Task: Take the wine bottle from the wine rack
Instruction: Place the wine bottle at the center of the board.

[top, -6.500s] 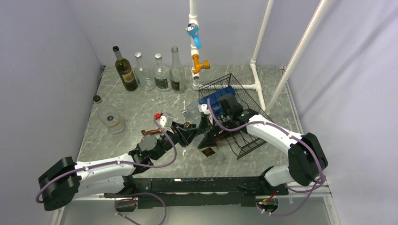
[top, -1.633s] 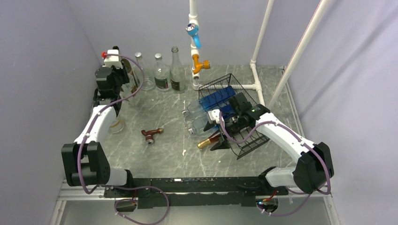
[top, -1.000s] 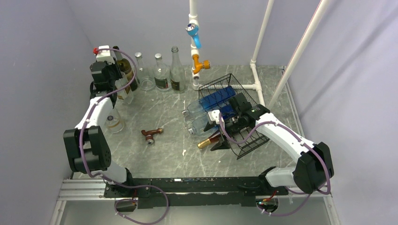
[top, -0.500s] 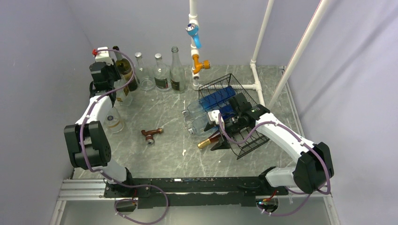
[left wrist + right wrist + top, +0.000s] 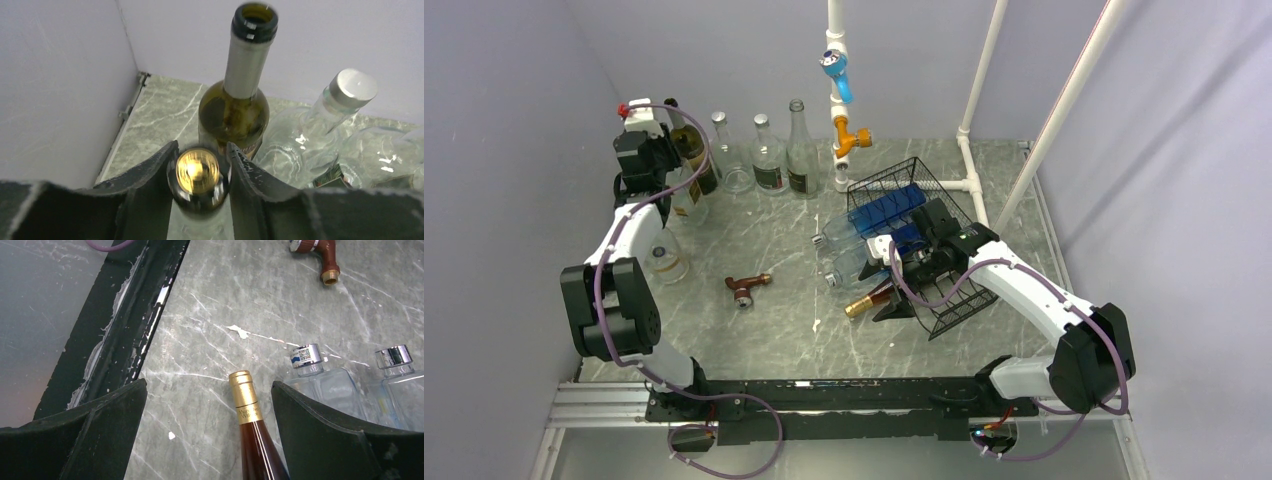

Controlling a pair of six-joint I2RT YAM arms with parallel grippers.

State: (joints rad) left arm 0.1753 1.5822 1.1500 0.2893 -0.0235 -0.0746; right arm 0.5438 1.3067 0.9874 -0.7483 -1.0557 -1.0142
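Observation:
The black wire wine rack (image 5: 939, 290) stands right of centre, tipped at an angle. A brown wine bottle (image 5: 871, 300) with a gold foil neck lies in its low tier, neck poking out toward the left. My right gripper (image 5: 902, 270) hovers over that neck, and in the right wrist view its open jaws (image 5: 209, 385) straddle the bottle (image 5: 252, 425) without touching it. My left gripper (image 5: 667, 170) is at the far back left, opening around the neck of an upright clear bottle (image 5: 686, 198) with a gold cap (image 5: 198, 171).
A dark green bottle (image 5: 235, 107) and clear bottles (image 5: 769, 160) line the back wall beside the one at my left gripper. Two clear square bottles (image 5: 325, 385) lie in the rack. A brown pipe fitting (image 5: 746, 288), a glass jar (image 5: 667, 262) and the white pipe frame (image 5: 972, 130) are nearby.
My left arm carried the gold-capped clear bottle from beside the rack to the back left corner, and it is still moving slowly. The right arm shifted a little, opened its gripper wider and is now still.

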